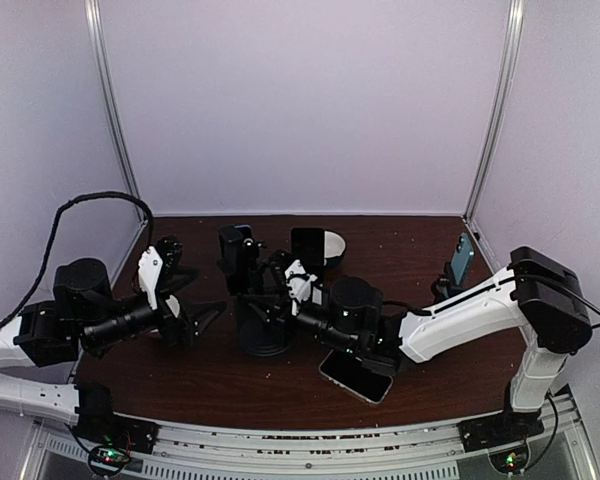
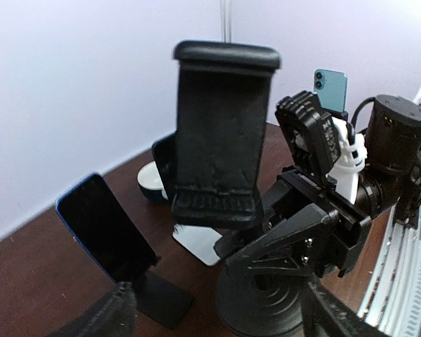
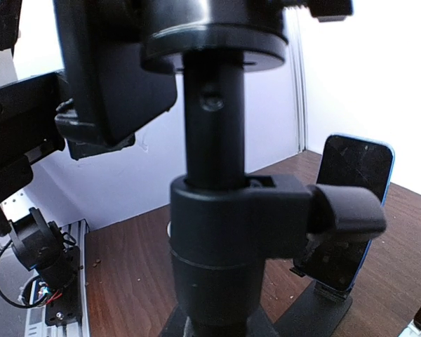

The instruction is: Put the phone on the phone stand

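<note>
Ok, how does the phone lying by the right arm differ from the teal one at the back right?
The flat phone lies on the table; the teal phone stands upright. The flat phone looks dark and glossy; the teal phone shows its coloured back. Both are slim slabs, neither one held.

Three phones (image 1: 355,377) (image 1: 463,258) (image 1: 308,248), four stands (image 1: 263,335) (image 2: 161,298) (image 1: 445,287), two bowls (image 1: 334,243)

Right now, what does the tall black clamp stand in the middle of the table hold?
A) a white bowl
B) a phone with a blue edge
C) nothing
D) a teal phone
C: in the left wrist view the clamp stand shows its bare black back plate, with nothing clamped in it.
</note>
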Controlling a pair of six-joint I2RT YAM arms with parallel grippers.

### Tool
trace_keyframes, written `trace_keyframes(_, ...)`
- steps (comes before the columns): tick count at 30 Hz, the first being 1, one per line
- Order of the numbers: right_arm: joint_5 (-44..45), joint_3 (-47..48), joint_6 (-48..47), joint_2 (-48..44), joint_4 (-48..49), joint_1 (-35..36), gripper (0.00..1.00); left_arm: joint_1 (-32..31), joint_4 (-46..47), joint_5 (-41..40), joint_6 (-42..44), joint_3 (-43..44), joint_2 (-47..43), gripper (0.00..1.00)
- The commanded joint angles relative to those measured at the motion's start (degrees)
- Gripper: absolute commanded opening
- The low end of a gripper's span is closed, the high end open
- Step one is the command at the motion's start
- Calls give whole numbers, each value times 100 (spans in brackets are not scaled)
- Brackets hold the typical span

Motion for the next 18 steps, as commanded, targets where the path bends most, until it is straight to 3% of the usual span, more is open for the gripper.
trace_keyframes(1,-118,175,-122,-535,383,32,0,-113,1250,-197,1275,178,168,97)
trace_keyframes(7,-136,246,-247,-590,183,133,0,-111,1346,-660,2502,643,811,97)
trace_keyframes(13,-54,289,-499,-650,15,237,0,42,1082,-171,2428,1197,1233,74)
trace_keyframes(15,-76,262,-535,-712,16,238,0,89,672,-170,2243,1343,1341,59)
trace_keyframes(18,-72,202,-596,-792,-2,240,0,125,435,-22,2078,1309,1319,57)
